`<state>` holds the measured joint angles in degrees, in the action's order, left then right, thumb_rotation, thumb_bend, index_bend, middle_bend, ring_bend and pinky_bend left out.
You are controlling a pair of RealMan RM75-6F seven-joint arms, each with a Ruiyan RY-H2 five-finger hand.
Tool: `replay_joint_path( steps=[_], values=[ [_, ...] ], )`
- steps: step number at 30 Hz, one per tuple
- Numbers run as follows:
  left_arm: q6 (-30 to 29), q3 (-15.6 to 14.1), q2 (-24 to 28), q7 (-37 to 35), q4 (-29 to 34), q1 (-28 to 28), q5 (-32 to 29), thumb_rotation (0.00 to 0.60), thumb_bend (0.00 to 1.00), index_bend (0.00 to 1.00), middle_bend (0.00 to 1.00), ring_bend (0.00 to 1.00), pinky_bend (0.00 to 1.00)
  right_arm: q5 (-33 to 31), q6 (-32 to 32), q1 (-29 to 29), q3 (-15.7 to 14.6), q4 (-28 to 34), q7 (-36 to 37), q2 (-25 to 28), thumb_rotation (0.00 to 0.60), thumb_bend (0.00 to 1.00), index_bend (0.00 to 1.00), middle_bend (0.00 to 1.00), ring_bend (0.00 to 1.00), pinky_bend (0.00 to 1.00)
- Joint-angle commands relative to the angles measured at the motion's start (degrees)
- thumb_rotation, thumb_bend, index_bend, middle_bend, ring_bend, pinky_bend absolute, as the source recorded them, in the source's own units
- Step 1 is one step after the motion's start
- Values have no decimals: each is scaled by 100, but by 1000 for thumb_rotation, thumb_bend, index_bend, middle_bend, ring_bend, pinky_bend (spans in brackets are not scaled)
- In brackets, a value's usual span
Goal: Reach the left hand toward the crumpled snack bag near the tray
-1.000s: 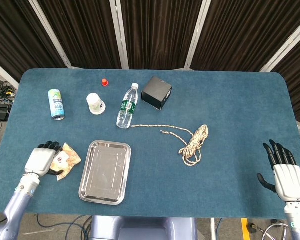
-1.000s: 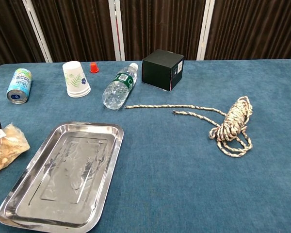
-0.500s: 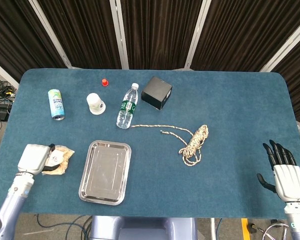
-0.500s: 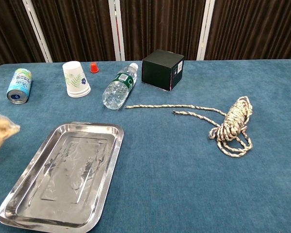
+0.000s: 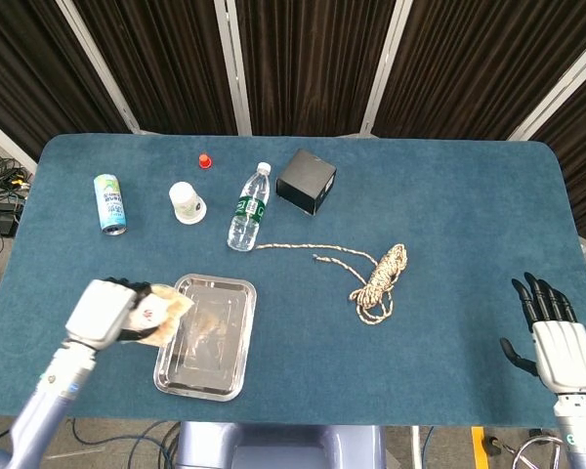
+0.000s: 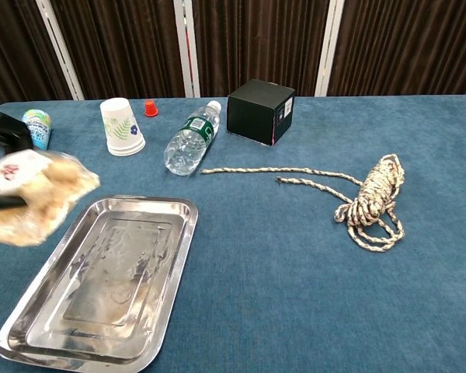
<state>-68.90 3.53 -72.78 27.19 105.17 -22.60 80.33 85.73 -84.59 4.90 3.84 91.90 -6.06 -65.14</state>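
My left hand (image 5: 105, 313) grips the crumpled snack bag (image 5: 162, 313), a clear packet of tan snacks with a white label. It is lifted off the cloth at the left rim of the steel tray (image 5: 232, 363). In the chest view the snack bag (image 6: 39, 198) hangs above the tray's (image 6: 163, 322) left edge, with dark fingers of the left hand (image 6: 4, 136) at the frame's left border. My right hand (image 5: 555, 337) rests near the table's front right corner, fingers apart, holding nothing.
Behind the tray stand a can (image 5: 109, 203), an upturned paper cup (image 5: 187, 202), a red cap (image 5: 204, 160), a lying water bottle (image 5: 249, 206) and a black box (image 5: 306, 181). A coiled rope (image 5: 379, 278) lies to the tray's right.
The left hand has lifted the snack bag off the cloth and carried it right, from beside the tray to its left rim. The right hand has not moved.
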Motion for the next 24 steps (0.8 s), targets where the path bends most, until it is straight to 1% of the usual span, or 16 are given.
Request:
replay_joint_path(
  steps=[1,2,4,5,6,9,13,15,16,17,18,20,21,24],
  values=[
    [211,-60,-290,408,38,-155,-106,600,201,268,160,161,322,8,-21,-6,6,-8,24,13,600,303,0,0,0,111],
    [230,-77,-320,477,33,-168,-111,600,178,188,77,82,274,12,-29,-8,7,-11,27,14,600,302,0,0,0,112],
    [259,-119,-347,582,52,-177,-144,600,149,88,6,10,219,25,-51,-16,6,-22,29,17,600,302,0,0,0,112],
    [253,-133,-342,606,73,-174,-150,600,139,46,0,0,201,32,-62,-19,7,-26,27,19,600,303,0,0,0,112],
    [238,-136,-336,602,88,-168,-153,600,135,29,0,0,192,35,-69,-20,9,-28,26,19,600,303,0,0,0,111],
    [132,-141,-249,511,176,-106,-173,600,123,16,0,0,176,43,-87,-24,13,-35,32,15,600,303,0,0,0,111],
    [-183,-161,59,226,281,86,-99,600,110,15,0,0,157,37,-72,-22,7,-30,12,11,600,303,0,0,0,111],
    [-449,-183,264,-18,273,250,2,600,105,11,0,0,128,37,-69,-21,5,-23,-5,6,600,302,0,0,0,111],
    [-603,-202,357,-166,228,342,87,600,103,5,0,0,92,34,-59,-19,2,-16,-11,4,600,302,0,0,0,111],
    [-1174,-170,571,-394,-46,646,181,600,99,2,0,0,60,42,-35,-3,-4,-50,-91,1,600,302,0,0,0,111],
    [-1528,-239,630,-674,-311,843,422,600,96,0,0,0,39,45,-36,6,1,-78,-149,-17,600,302,0,0,0,111],
    [-1889,-324,637,-1148,-681,1074,639,600,79,0,0,0,0,41,-48,6,9,-79,-174,-40,600,302,0,0,0,111],
    [-2030,-367,654,-1367,-842,1196,680,600,74,0,0,0,0,42,-59,2,11,-81,-192,-46,600,302,0,0,0,111],
    [-2249,-458,706,-1663,-1090,1415,752,600,65,0,0,0,0,38,-82,-10,11,-80,-218,-49,600,302,0,0,0,111]
  ],
)
